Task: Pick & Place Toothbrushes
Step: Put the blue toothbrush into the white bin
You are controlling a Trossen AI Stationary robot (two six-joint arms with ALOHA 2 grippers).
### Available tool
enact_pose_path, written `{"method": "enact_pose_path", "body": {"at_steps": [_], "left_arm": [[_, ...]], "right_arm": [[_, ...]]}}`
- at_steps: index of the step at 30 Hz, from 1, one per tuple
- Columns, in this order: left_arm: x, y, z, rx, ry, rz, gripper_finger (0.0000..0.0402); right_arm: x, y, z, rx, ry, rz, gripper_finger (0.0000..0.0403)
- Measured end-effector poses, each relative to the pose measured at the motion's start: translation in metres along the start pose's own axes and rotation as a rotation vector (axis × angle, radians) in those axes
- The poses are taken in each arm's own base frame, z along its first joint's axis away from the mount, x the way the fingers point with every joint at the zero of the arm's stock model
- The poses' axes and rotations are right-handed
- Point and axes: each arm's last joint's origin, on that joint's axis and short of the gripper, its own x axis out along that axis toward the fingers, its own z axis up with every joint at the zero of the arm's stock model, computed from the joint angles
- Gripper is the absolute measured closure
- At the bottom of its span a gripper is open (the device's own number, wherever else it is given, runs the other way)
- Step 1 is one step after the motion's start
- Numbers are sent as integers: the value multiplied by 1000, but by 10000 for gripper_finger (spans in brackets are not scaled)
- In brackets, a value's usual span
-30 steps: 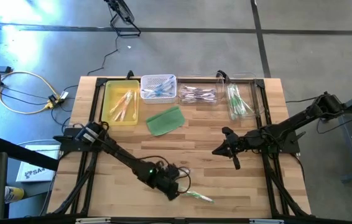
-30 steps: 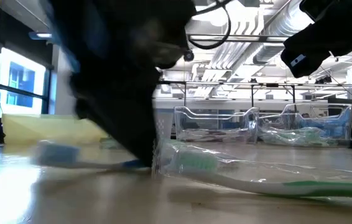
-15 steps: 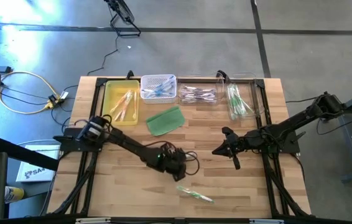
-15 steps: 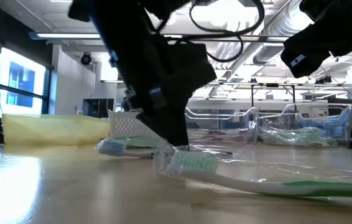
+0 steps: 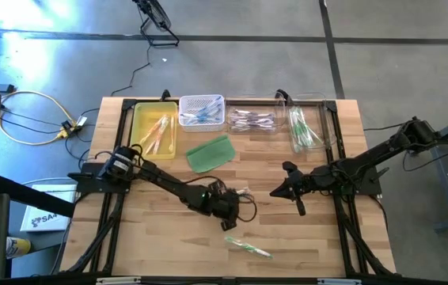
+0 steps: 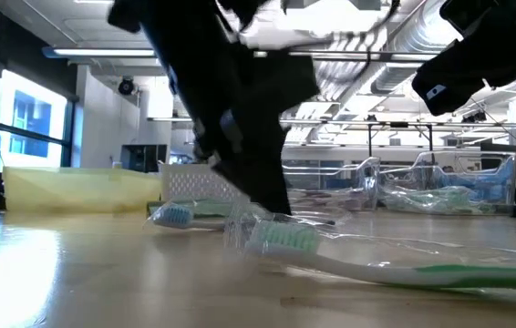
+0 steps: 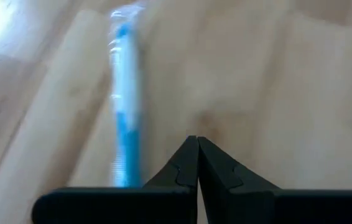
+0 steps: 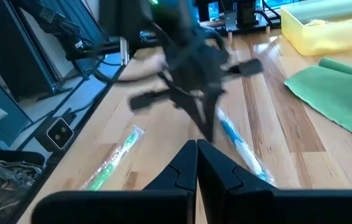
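- The left gripper (image 5: pixel 236 198) is over the middle of the wooden table (image 5: pixel 161 253); its two dark fingers (image 7: pixel 188 163) are pressed flat together with nothing between them.
- A blue toothbrush (image 7: pixel 124 118) in a clear wrapper lies on the wood just beside those closed tips; in the left wrist view it runs alongside them without being clamped, and whether it touches them cannot be told.
- A green toothbrush (image 5: pixel 249 248) in a clear wrapper lies apart from that gripper, nearer the table's front edge; in the low view its bristled head (image 6: pixel 281 240) sits close to the camera.
- The right gripper (image 5: pixel 275 192) hangs above the table's right half, well apart from both loose brushes, its fingers (image 8: pixel 188 163) also closed on nothing.
- A flat green pad (image 5: pixel 210 152) lies on the wood behind the left gripper.
- Along the far edge stand four containers: a yellow tray (image 5: pixel 138 136) with orange-pink toothbrushes (image 5: pixel 156 131), a white basket (image 5: pixel 203 101) with blue ones, a clear bin (image 5: pixel 253 104) with purple-tinted ones, and a clear tray (image 5: pixel 324 119) with green ones (image 5: pixel 301 131).
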Motion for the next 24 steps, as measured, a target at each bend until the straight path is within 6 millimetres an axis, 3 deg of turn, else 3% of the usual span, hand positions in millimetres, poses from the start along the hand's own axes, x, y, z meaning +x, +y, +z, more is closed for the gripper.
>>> {"method": "enact_pose_path", "body": {"at_steps": [5, 13, 18, 24], "left_arm": [[-22, -9, 4, 49, -41, -48, 401], [-65, 9, 15, 92, 1, -21, 401], [-74, 11, 21, 91, 0, -88, 401], [-76, 6, 22, 212, 16, -208, 401]], "right_arm": [[0, 0, -1, -5, 11, -7, 401], [0, -1, -1, -9, 14, -8, 401], [0, -1, -1, -28, 16, -8, 401], [0, -1, -1, -28, 16, -8, 401]]}}
